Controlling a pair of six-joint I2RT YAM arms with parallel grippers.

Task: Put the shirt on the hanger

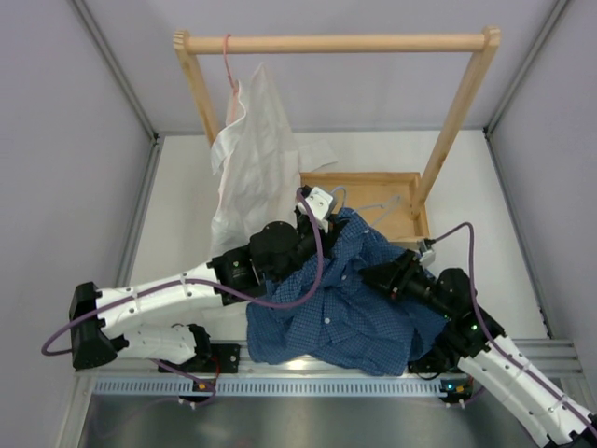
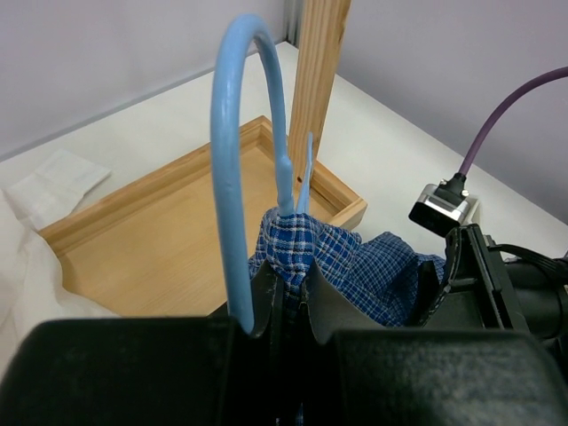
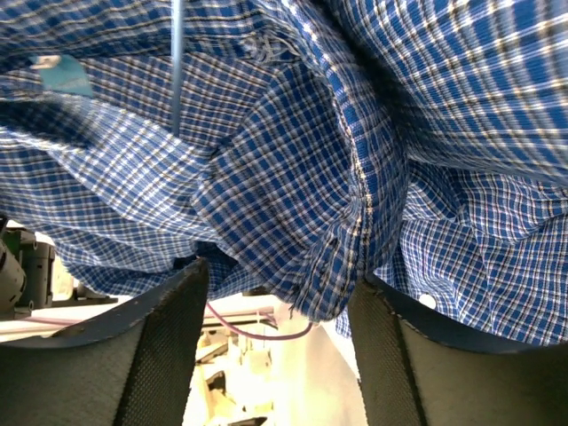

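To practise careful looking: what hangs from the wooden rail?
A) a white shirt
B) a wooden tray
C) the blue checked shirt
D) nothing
A: a white shirt hangs from the wooden rail on a pink hanger; the blue checked shirt is not on it.

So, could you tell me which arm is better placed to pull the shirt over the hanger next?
The right hand, probably: a fold of the shirt hangs inside it, while the left hand pinches the hanger by its neck.

No text is legible anywhere, even on the shirt [image 3: 355, 133]'s neck label [image 3: 62, 75].
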